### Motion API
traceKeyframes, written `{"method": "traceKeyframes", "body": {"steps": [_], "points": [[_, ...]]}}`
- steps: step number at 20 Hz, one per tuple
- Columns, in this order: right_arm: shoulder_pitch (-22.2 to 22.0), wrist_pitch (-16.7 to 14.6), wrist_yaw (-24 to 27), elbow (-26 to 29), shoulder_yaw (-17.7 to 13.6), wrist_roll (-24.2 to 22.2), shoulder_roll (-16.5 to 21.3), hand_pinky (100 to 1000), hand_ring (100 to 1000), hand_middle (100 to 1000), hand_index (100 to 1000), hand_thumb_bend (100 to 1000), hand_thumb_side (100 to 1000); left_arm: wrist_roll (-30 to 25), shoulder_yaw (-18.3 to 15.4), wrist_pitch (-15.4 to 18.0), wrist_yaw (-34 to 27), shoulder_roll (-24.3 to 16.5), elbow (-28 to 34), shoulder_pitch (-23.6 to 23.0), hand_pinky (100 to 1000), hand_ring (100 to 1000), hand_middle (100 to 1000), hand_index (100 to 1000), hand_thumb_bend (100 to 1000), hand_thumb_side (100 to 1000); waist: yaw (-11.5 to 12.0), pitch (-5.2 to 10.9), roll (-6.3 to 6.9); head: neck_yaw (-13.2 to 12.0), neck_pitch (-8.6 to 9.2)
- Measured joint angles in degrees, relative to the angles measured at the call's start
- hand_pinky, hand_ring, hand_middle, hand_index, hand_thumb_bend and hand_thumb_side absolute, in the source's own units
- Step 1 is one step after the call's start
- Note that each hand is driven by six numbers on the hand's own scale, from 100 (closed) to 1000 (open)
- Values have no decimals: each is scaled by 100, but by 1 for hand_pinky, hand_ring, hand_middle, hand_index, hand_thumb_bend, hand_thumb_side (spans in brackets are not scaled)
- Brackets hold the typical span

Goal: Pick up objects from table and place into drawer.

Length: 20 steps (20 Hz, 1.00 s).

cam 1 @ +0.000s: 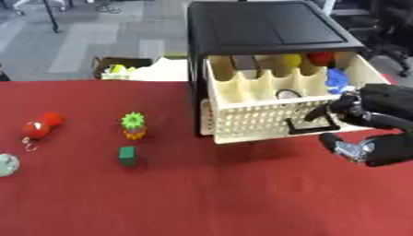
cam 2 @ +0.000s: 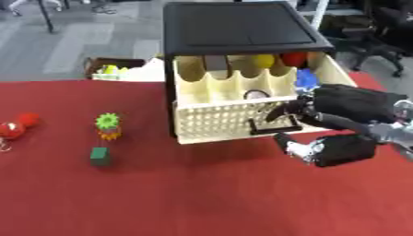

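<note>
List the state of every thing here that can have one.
Drawer: pulled open, items inside.
Right hand: at the drawer front, fingers curled by the handle.
Green block: resting on the table.
Cardboard box: open, behind the table.

The desk [cam 1: 202, 198] is covered in plain dark red. The drawer [cam 1: 266, 117] is cream with a dotted perforated front and a black handle [cam 1: 310, 129]; its cabinet [cam 1: 266, 25] is black. On the desk lie a green block [cam 1: 127, 155], a green and orange toy [cam 1: 133, 125] and a red toy [cam 1: 40, 125]. The right hand [cam 2: 339, 138] is black with silver.
</note>
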<state>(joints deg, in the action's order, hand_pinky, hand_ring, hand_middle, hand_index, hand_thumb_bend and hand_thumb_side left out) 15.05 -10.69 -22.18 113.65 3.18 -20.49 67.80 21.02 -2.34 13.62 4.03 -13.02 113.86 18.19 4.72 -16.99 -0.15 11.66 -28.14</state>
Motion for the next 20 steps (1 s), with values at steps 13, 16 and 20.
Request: {"method": "traceKeyframes", "body": {"steps": [13,16,20], "points": [[-109,-128,283,2,-197,151,4,100,100,100,838,100,1000,14,-19,12,0,-2,0,0,666,761,760,801,100,952,-47,15,28,-68,0],[-138,-207,440,3,-332,269,0,100,100,100,834,100,1000,19,-32,15,0,-3,0,0,666,761,760,802,100,951,-56,20,39,-116,0],[-79,-310,794,10,-570,525,-57,100,100,100,823,100,1000,38,-34,29,0,-3,0,-2,665,761,760,802,100,950,-81,25,72,-181,0]]}}
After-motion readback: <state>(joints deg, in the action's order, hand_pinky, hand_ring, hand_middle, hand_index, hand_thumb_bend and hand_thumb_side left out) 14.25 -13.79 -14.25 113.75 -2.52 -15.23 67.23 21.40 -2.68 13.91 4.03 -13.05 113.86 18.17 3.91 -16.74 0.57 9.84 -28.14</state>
